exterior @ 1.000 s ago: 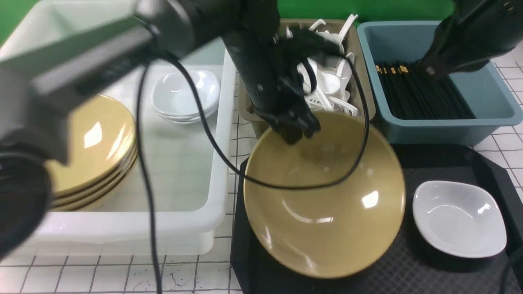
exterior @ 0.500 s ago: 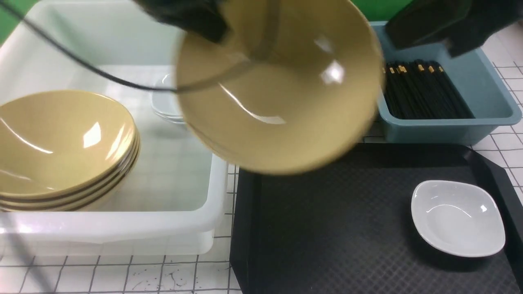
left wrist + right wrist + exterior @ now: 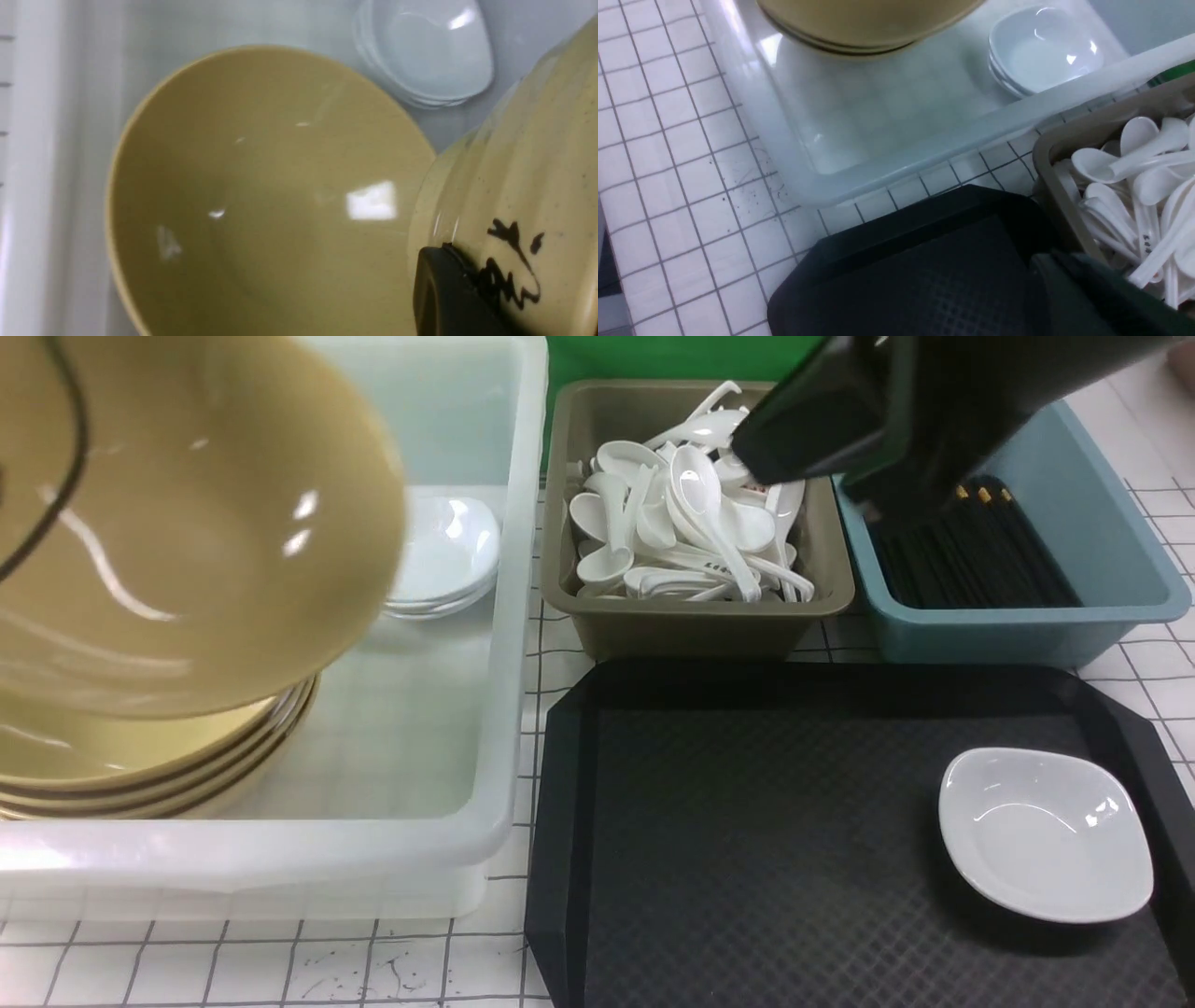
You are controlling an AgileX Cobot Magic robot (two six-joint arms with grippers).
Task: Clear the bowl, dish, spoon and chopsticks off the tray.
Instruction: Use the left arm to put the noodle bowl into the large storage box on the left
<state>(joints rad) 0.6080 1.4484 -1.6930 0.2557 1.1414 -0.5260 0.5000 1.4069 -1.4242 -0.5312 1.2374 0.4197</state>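
Observation:
The yellow bowl (image 3: pixel 187 523) hangs tilted in the air over the stack of yellow bowls (image 3: pixel 187 756) in the white bin (image 3: pixel 509 616). My left gripper (image 3: pixel 462 261) is shut on the bowl's wall (image 3: pixel 528 154). One black finger (image 3: pixel 444 298) presses on the outside, and the other is hidden. In the front view this gripper is out of frame. The black tray (image 3: pixel 747 859) carries only the white dish (image 3: pixel 1044 833), near its right edge. My right gripper (image 3: pixel 784 439) is shut on nothing, high above the bins' adjoining edges. Spoons (image 3: pixel 681 532) fill the olive bin (image 3: pixel 691 625). Chopsticks (image 3: pixel 980 560) lie in the blue bin (image 3: pixel 1027 630).
A small stack of white dishes (image 3: pixel 443 555) sits at the back of the white bin, beside the bowl stack (image 3: pixel 261 196). The bins stand just behind the tray on a white gridded tabletop (image 3: pixel 280 961). The tray's corner (image 3: pixel 859 261) lies below my right gripper (image 3: pixel 1092 298).
The bowl has been lifted off the tray and carried left, and now hangs over the bowl stack in the white bin. The right arm has swung left, over the spoon bin's edge.

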